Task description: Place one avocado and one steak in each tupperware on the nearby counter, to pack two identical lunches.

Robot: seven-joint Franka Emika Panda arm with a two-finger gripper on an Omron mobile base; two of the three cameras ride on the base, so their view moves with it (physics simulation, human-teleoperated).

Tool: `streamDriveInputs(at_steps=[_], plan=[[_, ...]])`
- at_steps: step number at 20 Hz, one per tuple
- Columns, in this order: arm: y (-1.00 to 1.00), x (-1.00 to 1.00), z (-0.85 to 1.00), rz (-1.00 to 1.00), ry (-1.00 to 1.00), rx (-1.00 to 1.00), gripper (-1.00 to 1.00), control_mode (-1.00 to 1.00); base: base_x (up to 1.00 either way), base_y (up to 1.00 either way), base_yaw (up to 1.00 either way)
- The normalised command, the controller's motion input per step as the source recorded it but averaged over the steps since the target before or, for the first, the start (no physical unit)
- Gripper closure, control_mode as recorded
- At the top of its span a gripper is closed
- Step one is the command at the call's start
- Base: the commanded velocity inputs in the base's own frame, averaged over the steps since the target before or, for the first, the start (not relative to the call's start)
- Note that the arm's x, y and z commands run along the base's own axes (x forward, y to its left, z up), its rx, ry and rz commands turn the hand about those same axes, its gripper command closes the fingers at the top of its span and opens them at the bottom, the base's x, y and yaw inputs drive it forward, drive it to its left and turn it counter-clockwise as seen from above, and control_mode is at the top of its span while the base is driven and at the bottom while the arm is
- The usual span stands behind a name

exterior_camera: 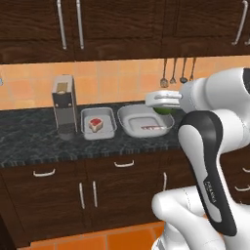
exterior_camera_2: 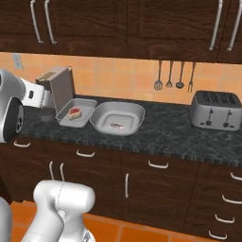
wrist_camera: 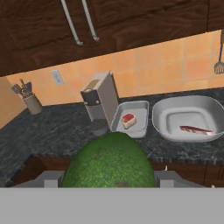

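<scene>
My gripper [wrist_camera: 109, 180] is shut on a green avocado [wrist_camera: 109, 162], which bulges large at the bottom of the hand view. In the left base view the gripper [exterior_camera: 163, 101] hangs with the avocado [exterior_camera: 165, 110] above the right rim of the larger oval tupperware [exterior_camera: 135, 118]. A thin red steak [exterior_camera: 152, 128] lies in that oval tupperware [wrist_camera: 173, 114]. The small rectangular tupperware [exterior_camera: 112, 122] to its left holds a thicker steak [exterior_camera: 96, 124]. Both stand on the dark speckled counter [exterior_camera: 29, 141].
A tall coffee machine [exterior_camera: 64, 102] stands just left of the rectangular tupperware. A silver toaster [exterior_camera_2: 216, 109] sits far right on the counter. Utensils [exterior_camera: 176, 73] hang on the tiled wall behind. A utensil pot [wrist_camera: 31, 103] stands at the far left.
</scene>
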Motion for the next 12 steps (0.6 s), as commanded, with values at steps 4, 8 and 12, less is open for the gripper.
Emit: streamDriveInputs(at_steps=[4,8,12], plan=[[0.0,0.0,0.0,0.0,0.0,0.0,1.0,1.0,0.28,0.04,0.0],[0.0,0.0,0.0,0.0,0.0,0.0,1.0,1.0,0.51,0.0,0.0],[0.0,0.0,0.0,0.0,0.0,0.0,1.0,1.0,0.47,0.0,0.0]])
